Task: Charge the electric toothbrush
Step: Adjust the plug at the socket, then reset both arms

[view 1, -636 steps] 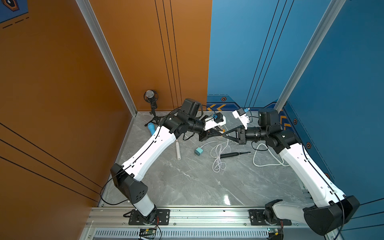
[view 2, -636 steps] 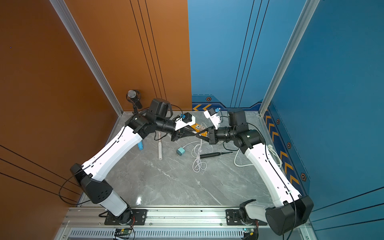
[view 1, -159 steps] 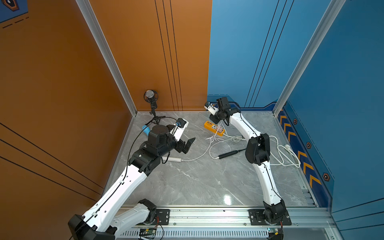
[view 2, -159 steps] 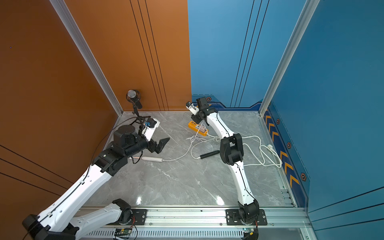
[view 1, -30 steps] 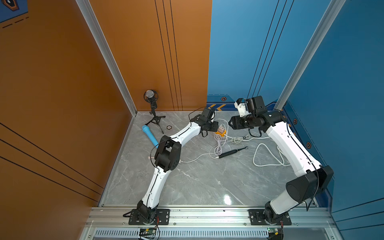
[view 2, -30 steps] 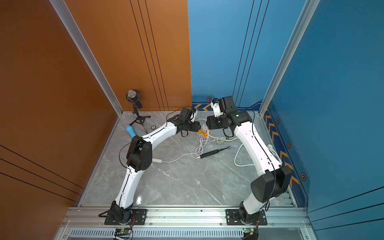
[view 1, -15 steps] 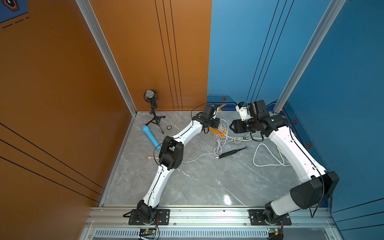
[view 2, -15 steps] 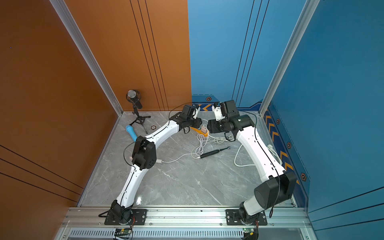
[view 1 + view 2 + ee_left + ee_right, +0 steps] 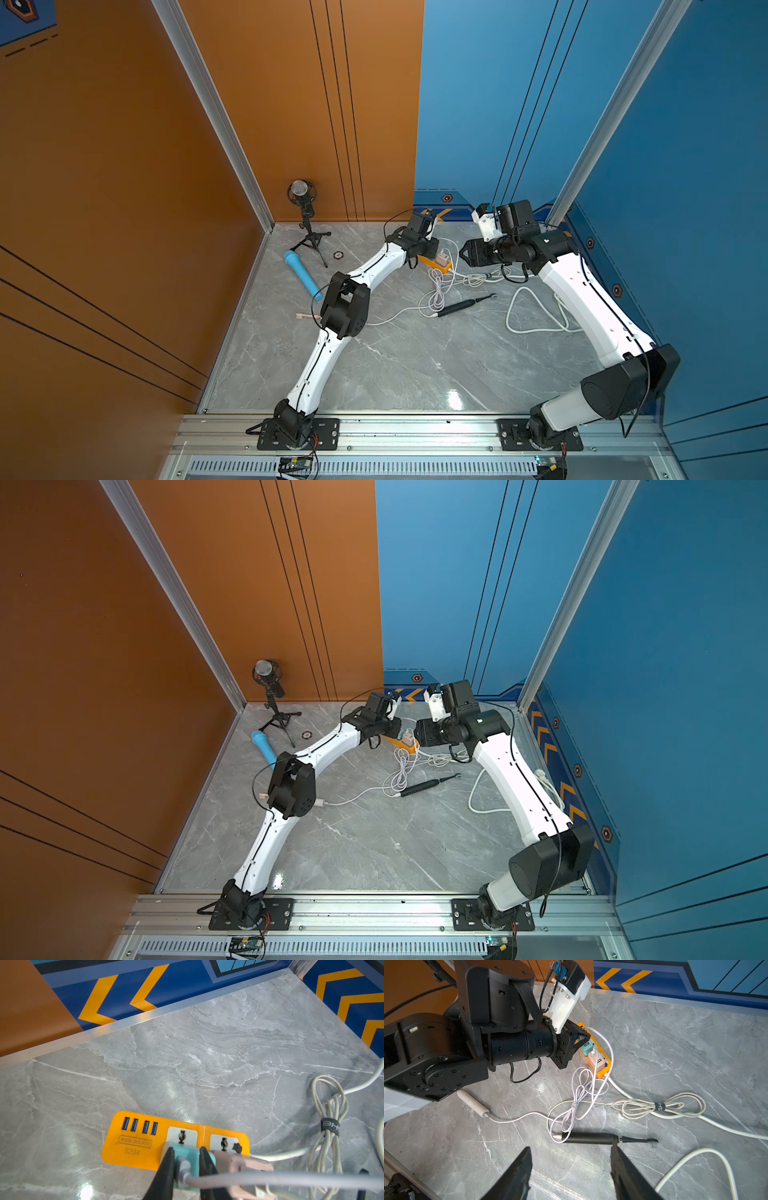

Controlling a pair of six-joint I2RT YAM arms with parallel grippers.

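- Two grippers are working near the orange power strip (image 9: 133, 1142); my left gripper (image 9: 186, 1153) is clamping the teal adapter (image 9: 585, 1047) sitting on it.
- My right gripper (image 9: 570, 1147) is hanging empty, jaws wide apart, nearer the toothbrush (image 9: 588, 1138).
- That black toothbrush is lying flat on the robot's side of the strip, its length running from jaw to jaw, so I am expecting a wrist turn first.

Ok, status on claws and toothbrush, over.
Left claw shut on teal plug adapter at orange power strip. Right claw open, empty, above black electric toothbrush lying flat. Looped white cables lie between them.
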